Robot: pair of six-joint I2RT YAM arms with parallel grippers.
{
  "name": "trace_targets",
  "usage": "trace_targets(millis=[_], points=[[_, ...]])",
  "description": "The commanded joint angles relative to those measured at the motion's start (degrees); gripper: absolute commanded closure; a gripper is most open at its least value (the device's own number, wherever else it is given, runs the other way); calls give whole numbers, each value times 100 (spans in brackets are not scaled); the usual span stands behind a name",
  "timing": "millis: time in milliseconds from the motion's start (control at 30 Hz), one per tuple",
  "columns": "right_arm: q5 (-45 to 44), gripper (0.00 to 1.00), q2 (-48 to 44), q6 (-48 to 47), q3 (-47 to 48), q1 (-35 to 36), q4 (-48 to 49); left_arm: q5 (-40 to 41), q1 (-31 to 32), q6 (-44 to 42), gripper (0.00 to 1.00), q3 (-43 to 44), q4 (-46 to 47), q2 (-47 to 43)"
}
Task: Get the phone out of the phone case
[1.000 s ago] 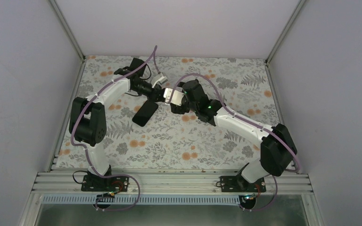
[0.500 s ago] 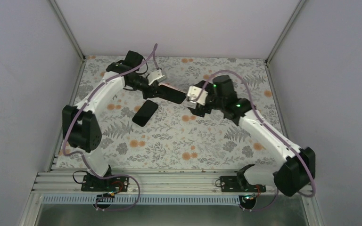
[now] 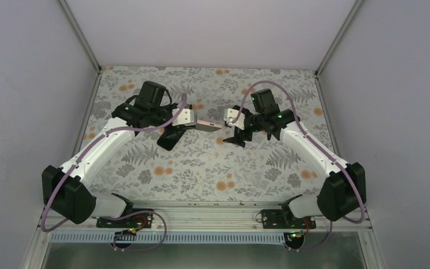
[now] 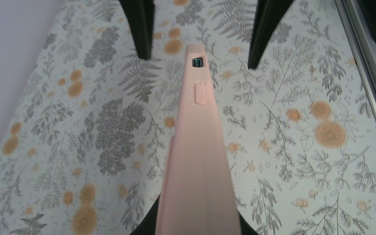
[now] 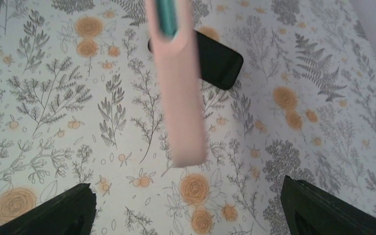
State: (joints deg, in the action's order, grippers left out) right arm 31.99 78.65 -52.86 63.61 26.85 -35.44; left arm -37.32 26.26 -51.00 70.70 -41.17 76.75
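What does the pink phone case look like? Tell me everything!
The phone case is pale pink, looks rubbery, with a raised side button and a small hole showing something teal. It hangs edge-up above the flowery table, pinched at one end by the left gripper. Its free end points toward the open right gripper, untouched.

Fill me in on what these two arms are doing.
The left gripper is shut on one end of a pink phone case, holding it in the air above the floral table. The right gripper faces the case's free end, jaws wide open and empty. A black phone lies flat on the table nearby, but another looks to be still in the case, as something teal shows inside.
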Motion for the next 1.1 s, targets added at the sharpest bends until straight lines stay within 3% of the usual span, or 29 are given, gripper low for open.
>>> trace_targets(millis=[0, 467, 633, 1067], points=[[484, 3, 16, -22, 464, -40, -83, -13, 98, -415, 92, -175, 443, -151], [621, 4, 352, -77, 573, -40, -273, -6, 178, -473, 93, -242, 554, -120], [434, 4, 255, 36, 359, -42, 137, -172, 196, -491, 93, -205, 454, -133], [-37, 6, 603, -371, 658, -422, 200, -114, 342, -1058, 93, -136, -198, -265]])
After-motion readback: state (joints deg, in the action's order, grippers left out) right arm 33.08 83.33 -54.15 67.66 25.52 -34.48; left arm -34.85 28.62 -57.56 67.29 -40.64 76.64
